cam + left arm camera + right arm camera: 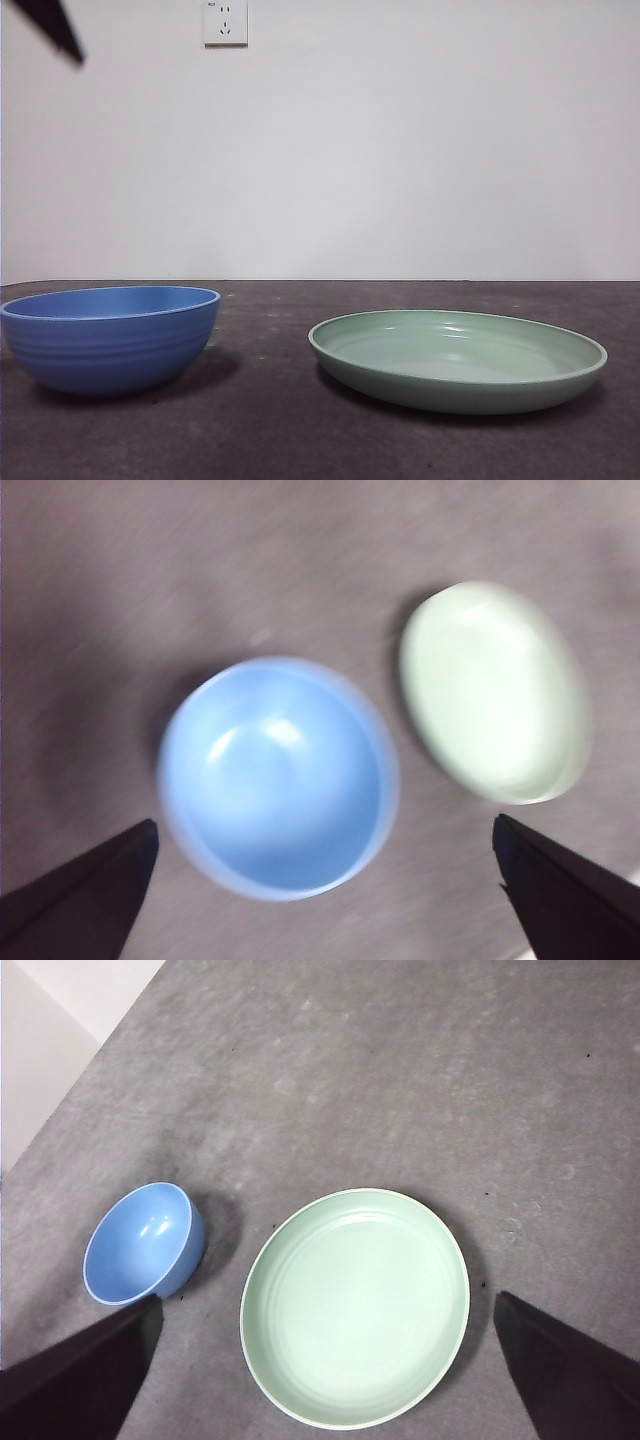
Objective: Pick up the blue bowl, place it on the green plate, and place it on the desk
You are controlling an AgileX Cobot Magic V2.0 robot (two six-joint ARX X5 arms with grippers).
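Observation:
The blue bowl (110, 338) stands empty on the desk (270, 430) at the left. The green plate (458, 358) lies empty on the desk at the right, apart from the bowl. My left gripper (325, 880) hangs open high above the bowl (278, 776), with the plate (493, 692) beside it; that view is blurred. A black tip of this arm (55, 28) shows at the front view's top left corner. My right gripper (325, 1360) is open and empty, high above the plate (355, 1305), with the bowl (140, 1243) off to one side.
A white wall with a power socket (225, 22) stands behind the desk. A white wall edge (50, 1020) borders the desk in the right wrist view.

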